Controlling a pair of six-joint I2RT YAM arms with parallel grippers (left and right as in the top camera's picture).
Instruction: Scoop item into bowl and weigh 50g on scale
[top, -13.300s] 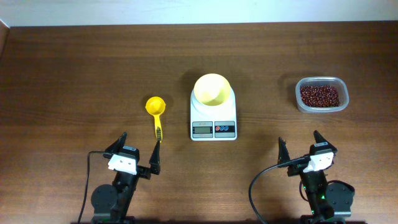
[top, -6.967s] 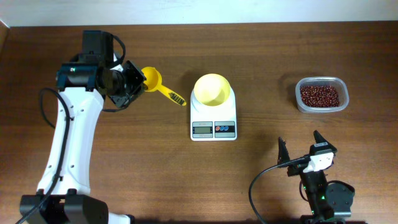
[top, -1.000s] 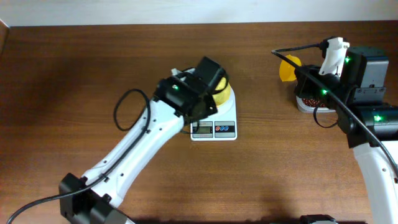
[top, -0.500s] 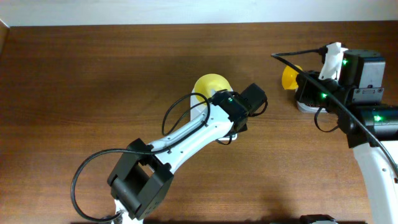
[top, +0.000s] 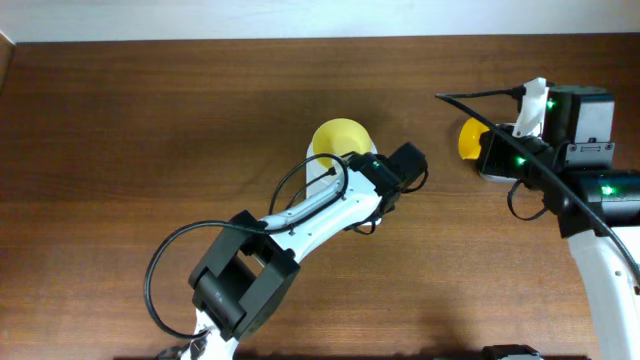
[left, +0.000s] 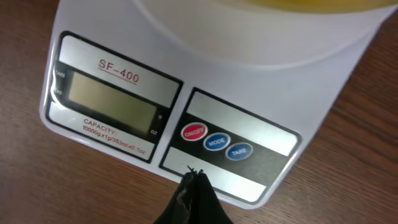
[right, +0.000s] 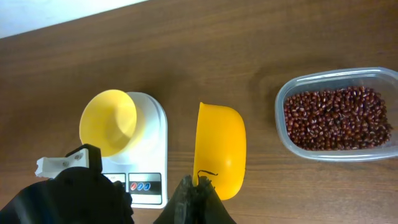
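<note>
Yellow scoop (right: 221, 149) shifted, nearer the beans (right: 336, 118)

Left arm (top: 320, 207): white shell links, black joint blocks, one green light near the wrist. Looped black cable (top: 150, 283) slack alongside, lower left of frame. Right arm (top: 605, 270): boxy black housings at upper right, white link below, green lights dotted across. Thin black cable (top: 470, 95) arcing off its top. Left pincer (left: 194, 185) and right pincer (right: 198, 191) matte black, tapering to narrow tips.
</note>
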